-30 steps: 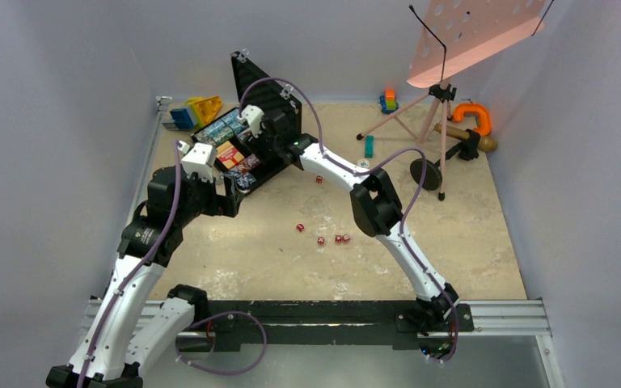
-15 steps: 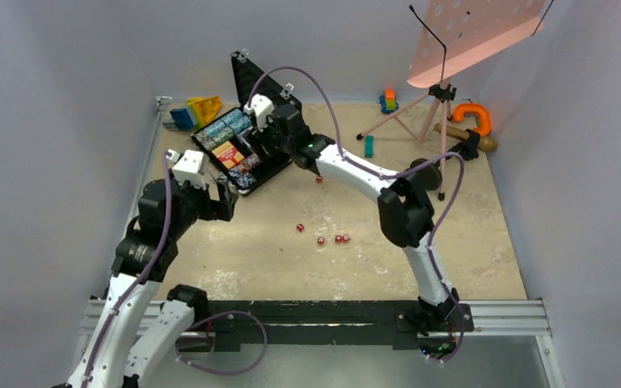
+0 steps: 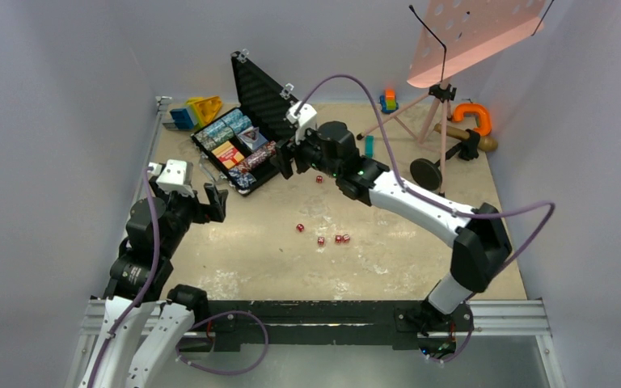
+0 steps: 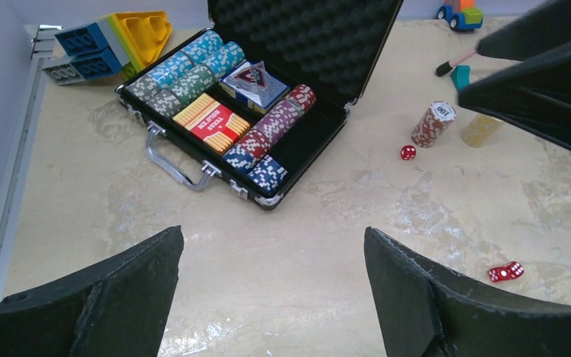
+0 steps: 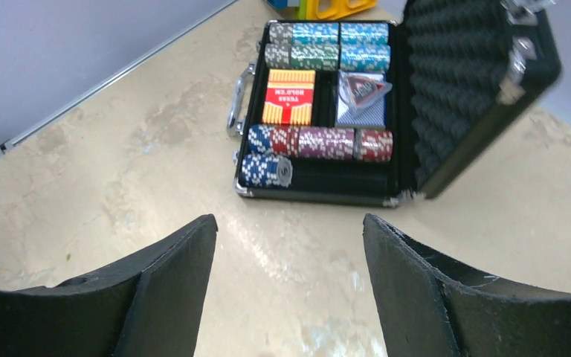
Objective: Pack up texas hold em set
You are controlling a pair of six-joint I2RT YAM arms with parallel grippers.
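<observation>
– Left fingers (image 4: 119,297) stand wide apart and hold nothing, yes?
– Yes, well above the table (image 4: 305,290), in front of the briefcase (image 4: 305,30). Right fingers (image 5: 156,297) are apart too, with nothing between them, near the open lid.
– And the set?
– The briefcase lies open at the far left of the table; rows of chips and the orange-red card box (image 4: 212,123) are inside. Two chip stacks stand outside on the table, a red die (image 4: 408,152) just beside them. More dice (image 4: 505,271) lie nearer to the arms.
– What may go wrong?
– I think a loose stack can fall apart if fingers press it unevenly, and chips would roll. The dice are tiny and may slip out. Also the right arm is close to the lid; a push could shut it too early.
</observation>
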